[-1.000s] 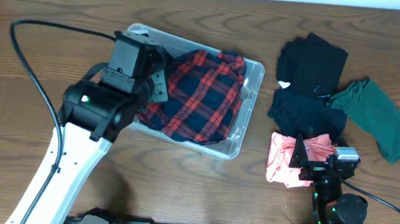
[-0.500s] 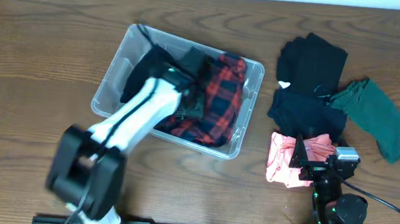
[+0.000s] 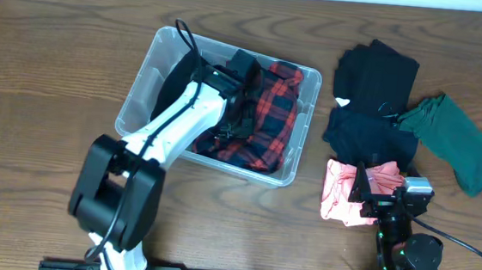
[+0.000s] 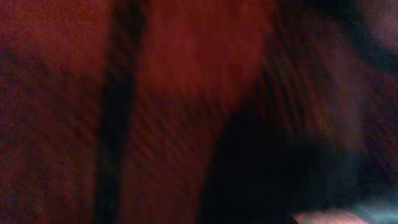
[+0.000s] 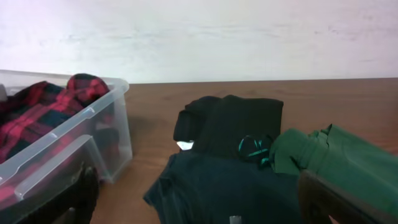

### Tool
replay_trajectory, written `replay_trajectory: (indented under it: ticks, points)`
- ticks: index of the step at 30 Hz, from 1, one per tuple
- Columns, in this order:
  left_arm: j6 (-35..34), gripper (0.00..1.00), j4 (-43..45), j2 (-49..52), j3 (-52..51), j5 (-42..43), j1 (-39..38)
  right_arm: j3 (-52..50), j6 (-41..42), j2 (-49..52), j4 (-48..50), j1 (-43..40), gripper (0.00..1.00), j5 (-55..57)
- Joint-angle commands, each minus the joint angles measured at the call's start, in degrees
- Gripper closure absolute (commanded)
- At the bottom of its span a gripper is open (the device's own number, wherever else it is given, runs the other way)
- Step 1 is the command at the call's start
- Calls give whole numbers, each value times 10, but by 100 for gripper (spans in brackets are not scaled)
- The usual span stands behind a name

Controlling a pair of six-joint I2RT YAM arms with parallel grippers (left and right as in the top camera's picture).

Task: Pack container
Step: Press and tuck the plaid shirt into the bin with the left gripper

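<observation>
The container (image 3: 138, 101) is a clear plastic tub at centre left of the table. A red and navy plaid shirt (image 3: 269, 124) lies bunched in its right half. My left gripper (image 3: 239, 111) reaches down into the tub and presses into the shirt. The left wrist view shows only blurred plaid cloth (image 4: 174, 93) close up, and its fingers are hidden. My right gripper (image 3: 383, 189) rests open and empty near the front edge, above a pink garment (image 3: 339, 201). Its fingers (image 5: 205, 208) frame a dark navy garment (image 5: 236, 186). The tub (image 5: 62, 155) shows at the left there.
Right of the tub lie a black garment (image 3: 375, 72), a dark navy one (image 3: 370, 137) and a green one (image 3: 460, 145). The left arm's cable (image 3: 184, 40) loops over the tub's far rim. Bare wood lies to the left and in front of the tub.
My left arm swung from the tub's left side into the tub and onto the plaid shirt. The shirt bunched toward the right and the tub shifted slightly. The right arm stayed still.
</observation>
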Motion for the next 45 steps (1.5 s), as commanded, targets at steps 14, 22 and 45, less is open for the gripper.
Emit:
replay_trajectory:
  ticks: [14,22,45]
  points:
    - [82,47,232,-64,14,-3,-9,-1,7,-2,-2,-5,1,-2]
    - [82,47,254,95,14,23,-10,-1,7,-2,-2,-5,1,-2]
    - [74,43,-84,-164,89,-106,-10,-1,7,-2,-2,-5,1,-2]
